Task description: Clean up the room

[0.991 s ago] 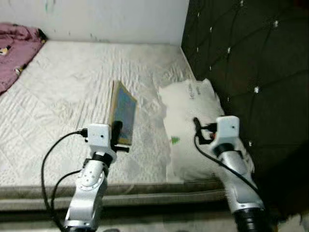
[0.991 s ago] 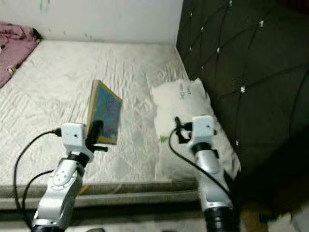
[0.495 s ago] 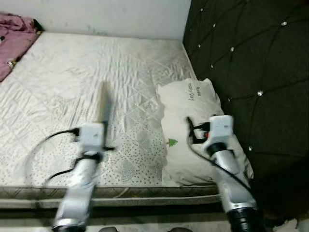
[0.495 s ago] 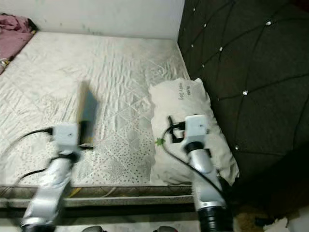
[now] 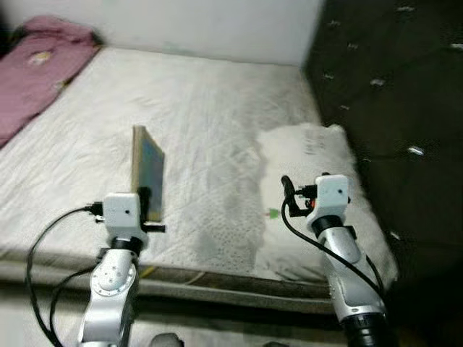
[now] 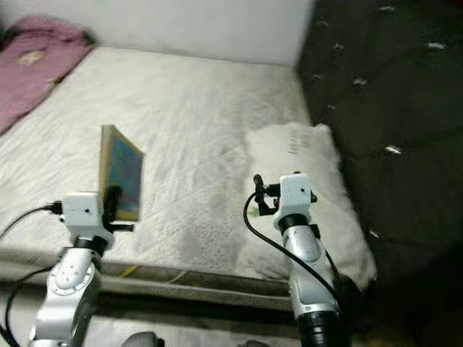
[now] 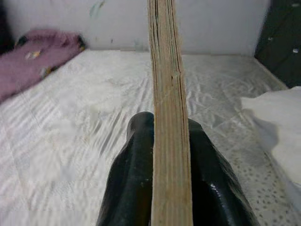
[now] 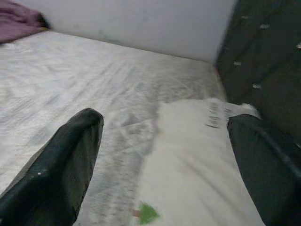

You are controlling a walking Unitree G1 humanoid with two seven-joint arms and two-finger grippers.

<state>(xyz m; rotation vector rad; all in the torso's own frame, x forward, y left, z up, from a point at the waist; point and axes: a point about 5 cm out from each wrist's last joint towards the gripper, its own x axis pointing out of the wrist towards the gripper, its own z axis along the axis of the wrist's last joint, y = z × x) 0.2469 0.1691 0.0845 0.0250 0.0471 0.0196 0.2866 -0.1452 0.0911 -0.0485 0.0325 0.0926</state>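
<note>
The left gripper (image 7: 170, 155) is clamped tight on a thin book (image 5: 147, 172), one black finger on each flat side; the book stands straight up, edge on, above the near part of the bed; its cover is blue with a yellow border, and its pages look tan from the wrist; the left arm (image 5: 114, 278) is silver with a white box on its wrist and a black cable looping down beside it.

The right gripper (image 8: 164, 155) hangs wide open with nothing in it; its two black fingers (image 8: 61, 160) are far apart; it floats over the near end of a white pillow (image 5: 318, 170); the right arm (image 5: 340, 267) is silver too, with its own black cable.

The pillow lies flat on the mattress (image 5: 210, 123), pushed up beside the dark padded headboard (image 5: 391, 94) on the right; it has a tiny green mark near its close end and some small dark writing near its far end; the writing is too small to read.

The mattress is white and quilted, with little dots near the front edge; far back on the left lies a purple blanket (image 5: 40, 69) in a soft heap; behind it all is a plain white wall (image 5: 188, 25).
</note>
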